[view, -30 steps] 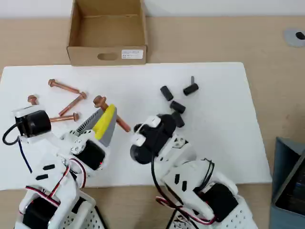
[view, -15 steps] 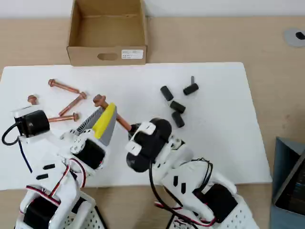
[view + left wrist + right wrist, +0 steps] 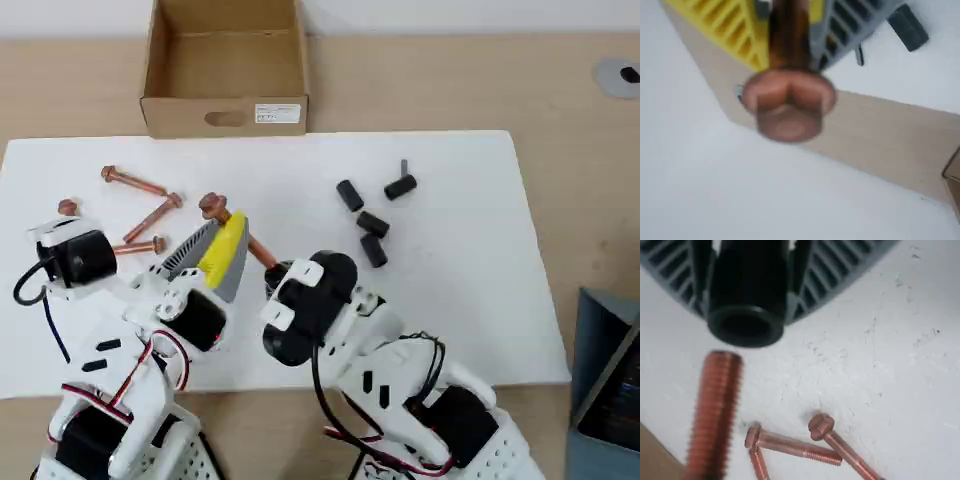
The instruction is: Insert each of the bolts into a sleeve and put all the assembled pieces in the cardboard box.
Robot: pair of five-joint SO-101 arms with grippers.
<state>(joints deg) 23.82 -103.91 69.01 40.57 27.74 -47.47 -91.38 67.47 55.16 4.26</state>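
Note:
My left gripper (image 3: 215,240), with one yellow and one grey finger, is shut on a copper bolt (image 3: 240,235). The bolt's head (image 3: 787,107) points away from the arm and its threaded end (image 3: 715,410) sticks out toward the right arm. My right gripper (image 3: 747,290) is shut on a black sleeve (image 3: 746,300), whose open mouth sits just short of that threaded end, slightly off its line. In the high view the right gripper (image 3: 272,280) lies mostly under its own motor. Several loose bolts (image 3: 152,217) lie at the mat's left and several sleeves (image 3: 373,223) near its middle. The cardboard box (image 3: 225,115) stands open at the back.
A white mat (image 3: 470,300) covers the wooden table. A grey bin (image 3: 605,380) stands at the right edge. Three loose bolts (image 3: 790,445) lie beyond the sleeve in the right wrist view. A black sleeve (image 3: 907,27) lies past the left gripper's fingers.
The right arm has swung left, bringing its sleeve up to the bolt's threaded end. The left arm has shifted slightly with the bolt still held.

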